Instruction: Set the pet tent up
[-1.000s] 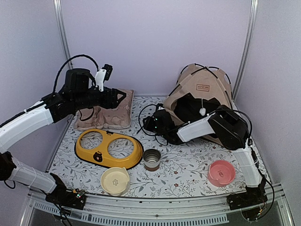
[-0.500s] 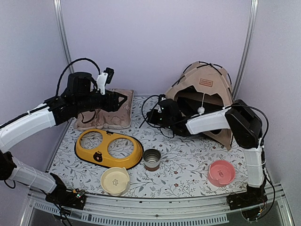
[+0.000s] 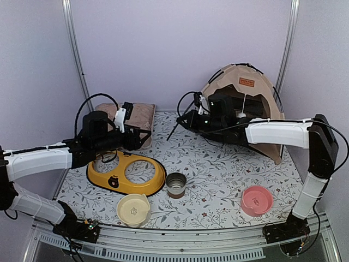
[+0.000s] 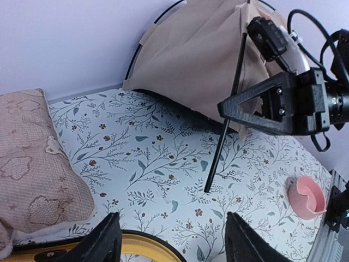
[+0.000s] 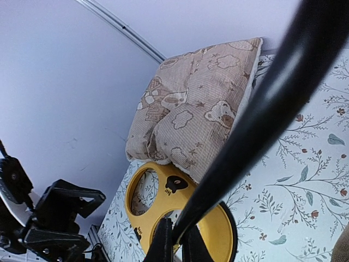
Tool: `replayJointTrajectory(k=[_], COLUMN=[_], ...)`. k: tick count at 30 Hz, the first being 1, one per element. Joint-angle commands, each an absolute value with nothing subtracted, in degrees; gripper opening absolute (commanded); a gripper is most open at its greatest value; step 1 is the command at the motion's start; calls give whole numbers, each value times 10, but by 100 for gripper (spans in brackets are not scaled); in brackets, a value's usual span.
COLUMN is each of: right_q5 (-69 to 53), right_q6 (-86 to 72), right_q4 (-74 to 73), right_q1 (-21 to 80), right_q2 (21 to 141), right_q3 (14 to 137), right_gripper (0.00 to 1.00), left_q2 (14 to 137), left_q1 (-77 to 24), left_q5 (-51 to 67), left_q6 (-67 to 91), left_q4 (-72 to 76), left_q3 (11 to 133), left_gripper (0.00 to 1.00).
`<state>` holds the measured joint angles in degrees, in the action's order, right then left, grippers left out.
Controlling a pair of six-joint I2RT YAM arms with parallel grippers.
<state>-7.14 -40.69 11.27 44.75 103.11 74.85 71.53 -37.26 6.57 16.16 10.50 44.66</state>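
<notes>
Clamping a thin black pole between closed fingers, the right gripper reaches out in front of the tent — the tan fabric stands domed in the far right corner against the back wall, and the pole slants down from the grip, ending in the air above the floral mat. The left gripper hangs with its jaws apart and nothing between them, high above the yellow feeder and beside the cushion — well apart from the tent.
</notes>
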Motion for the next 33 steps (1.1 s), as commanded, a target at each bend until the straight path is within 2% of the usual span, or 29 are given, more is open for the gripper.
replayJointTrajectory(k=[1,8,15,21,33], right_q5=[-148,-211,-254,-282,-302], right_q6=[-397,-436,-491,-539,-676], right_q4=[92,104,144,176,304], right_q1=[437,428,420,411,412], right_q2=[981,947,926,911,924], right_q3=[740,744,751,752,740], right_gripper=[0,0,0,0,0], left_q2=[699,736,827,855,991], left_q1=[-403,-460,-483,-492,-560], left_q5=[65,1,-2,10,-26], left_q6=[176,160,162,184,81], left_q4=[256,386,490,564,701], left_q3=[380,334,353,345,454], left_gripper=[63,63,61,61,55])
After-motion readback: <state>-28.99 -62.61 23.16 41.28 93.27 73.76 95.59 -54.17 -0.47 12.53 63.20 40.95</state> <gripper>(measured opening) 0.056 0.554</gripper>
